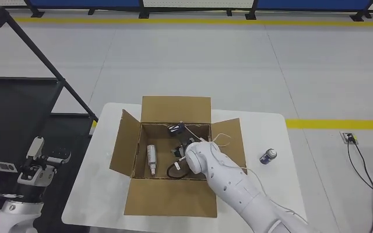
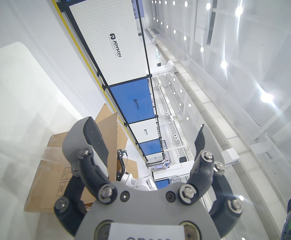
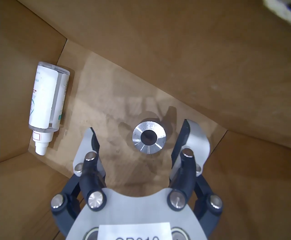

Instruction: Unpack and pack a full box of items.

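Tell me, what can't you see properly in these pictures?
- Top view: the right arm covers part of the box; the dark things beside it are too small to name.
- Top view: the can on the table is too small to identify.
- Right wrist view: the metal cylinder shows end-on, hiding its body.
- Right wrist view: a white blur is cut by the edge.

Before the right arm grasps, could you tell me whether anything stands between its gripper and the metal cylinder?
Nothing visible does: the right gripper is open inside the box, with the metal cylinder framed between its fingers. The spray bottle lies aside by a wall.
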